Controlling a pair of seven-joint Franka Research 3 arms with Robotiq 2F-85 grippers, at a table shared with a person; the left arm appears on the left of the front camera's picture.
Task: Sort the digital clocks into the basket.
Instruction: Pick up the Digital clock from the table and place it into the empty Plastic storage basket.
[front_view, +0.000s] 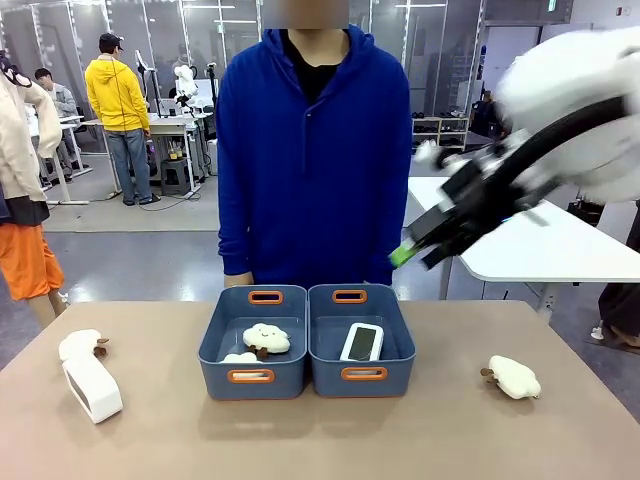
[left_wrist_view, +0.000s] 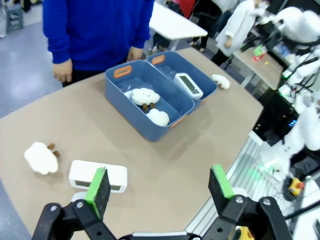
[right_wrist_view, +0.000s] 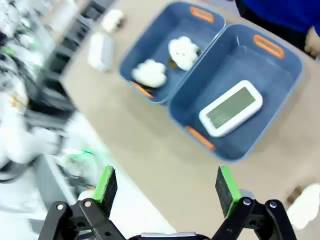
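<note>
One digital clock (front_view: 362, 342) lies screen-up in the right-hand basket (front_view: 327, 352), also seen in the right wrist view as the clock (right_wrist_view: 231, 108) in its basket (right_wrist_view: 280, 65). The second clock (front_view: 92, 388) stands on the table at the left, beside a plush. In the left wrist view that clock (left_wrist_view: 97, 176) lies just beyond my open left gripper (left_wrist_view: 159, 184), which holds nothing. My right gripper (front_view: 418, 250) hangs high above the table's right side, motion-blurred. It is open and empty (right_wrist_view: 166, 185), well above the baskets.
The left bin (front_view: 216, 345) holds two cloud plush toys (front_view: 266, 338). Another plush (front_view: 80, 345) lies at the far left and one more plush (front_view: 514, 377) at the right. A person in a blue hoodie (front_view: 310, 150) stands close behind the bins.
</note>
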